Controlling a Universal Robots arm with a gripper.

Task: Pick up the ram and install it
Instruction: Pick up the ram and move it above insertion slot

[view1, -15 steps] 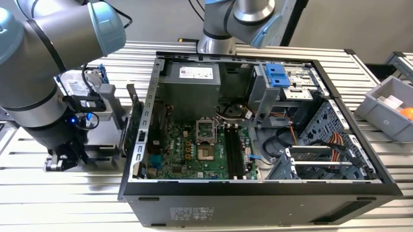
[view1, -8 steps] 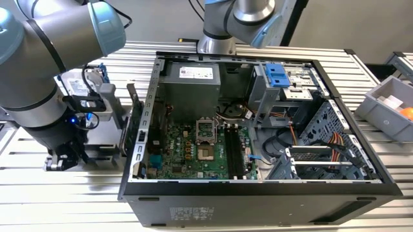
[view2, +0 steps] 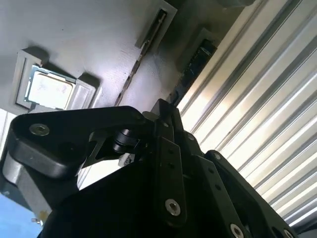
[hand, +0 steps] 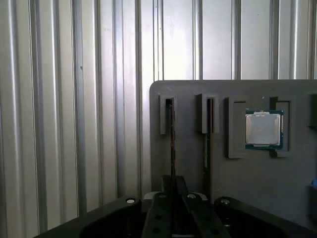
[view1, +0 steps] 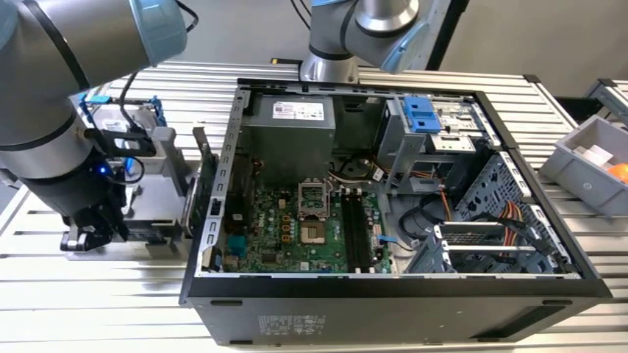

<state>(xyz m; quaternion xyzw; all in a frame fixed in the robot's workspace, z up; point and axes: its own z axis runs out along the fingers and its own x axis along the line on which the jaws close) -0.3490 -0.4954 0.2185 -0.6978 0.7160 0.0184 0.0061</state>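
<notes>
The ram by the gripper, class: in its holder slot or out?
Out: in the second wrist view the ram is in the gripper, just above its slot in the grey holder.

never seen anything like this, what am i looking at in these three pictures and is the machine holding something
It is a robot arm working beside an open computer case on a ribbed metal table. The exterior view looks at the whole scene from off the arm. The two wrist views come from cameras riding on the arm, looking past its gripper.

Under the gripper is a grey parts tray. One of its narrow slots holds a stick standing on edge, and a square processor chip sits in a recess. The gripper is holding the other stick, the ram, just above its slot.

Inside the case you see the green motherboard. A grey bin sits at the exterior view's right.
</notes>
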